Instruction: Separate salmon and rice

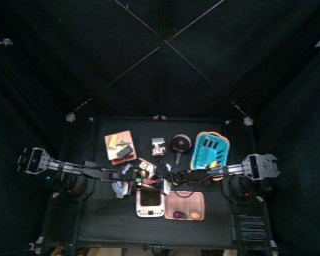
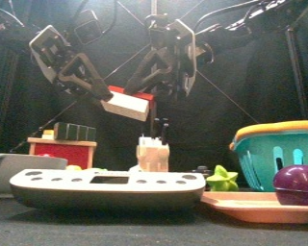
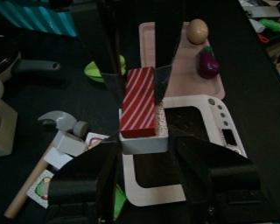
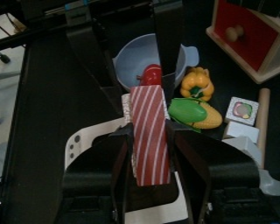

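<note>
Black curtains (image 1: 69, 60) enclose pen on three sides; small black table (image 1: 89, 215) in middle.

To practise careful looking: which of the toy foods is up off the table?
The red-striped salmon on its white rice block. It alone is held up in the air, while the purple eggplant lies on the pink tray.

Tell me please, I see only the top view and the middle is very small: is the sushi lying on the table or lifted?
Observer: Lifted. The front view shows the sushi held high above the table.
Operator: Which gripper has the rice?
Observer: The left gripper. Its wrist view shows it closed on the white rice block, with the salmon lying on top.
Operator: And the right gripper?
Observer: In its wrist view the right gripper is at the salmon, lined up along the strip.
</note>
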